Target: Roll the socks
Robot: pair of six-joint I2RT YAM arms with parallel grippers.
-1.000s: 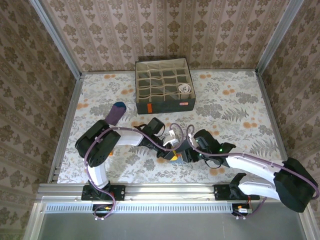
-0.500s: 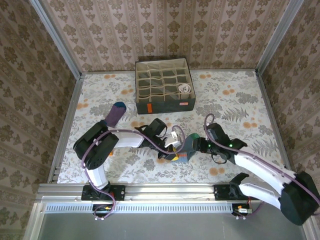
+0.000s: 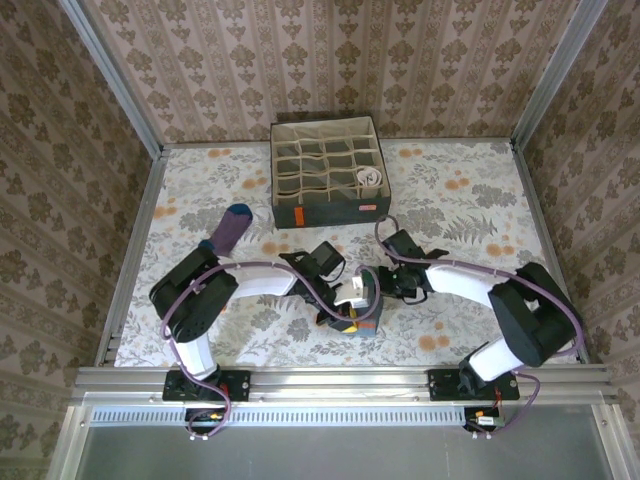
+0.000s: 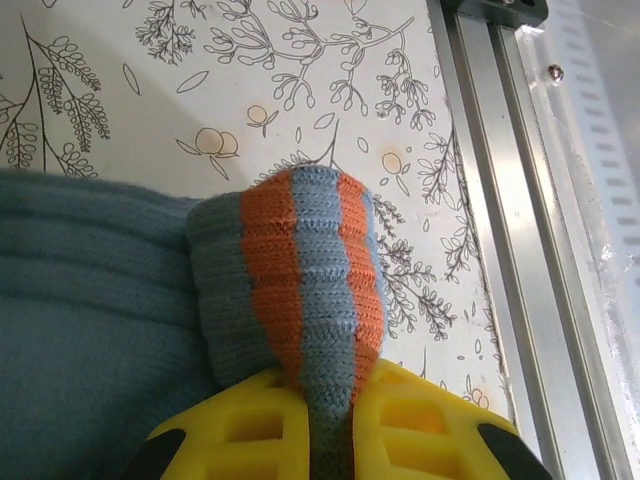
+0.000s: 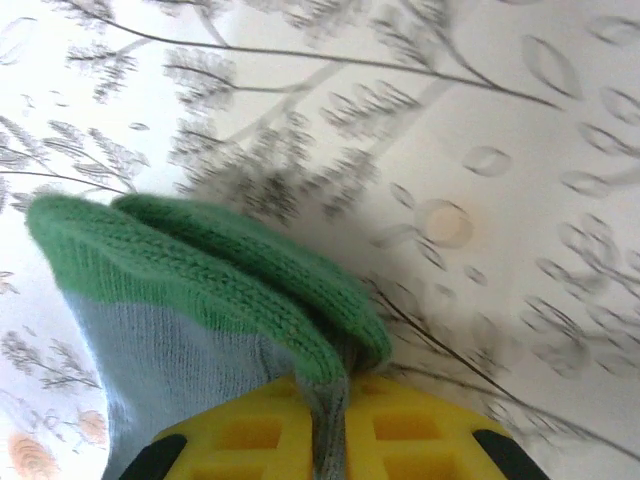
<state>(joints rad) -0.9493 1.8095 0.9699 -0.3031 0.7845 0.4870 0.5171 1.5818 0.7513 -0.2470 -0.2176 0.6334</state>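
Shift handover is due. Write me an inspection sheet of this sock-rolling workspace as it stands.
Surface: floral tablecloth, flat, no spills seen.
Job's things: grey-blue sock held in the left gripper; purple sock with blue toe lying loose at left; white rolled sock in one compartment of the grey compartment box.
Clutter: nothing seen.
Grippers: left gripper shut on the sock's orange-striped cuff; right gripper closing on its green toe.
Cables: purple cables run along both arms.
Surroundings: wallpapered walls; aluminium rail at the near edge.
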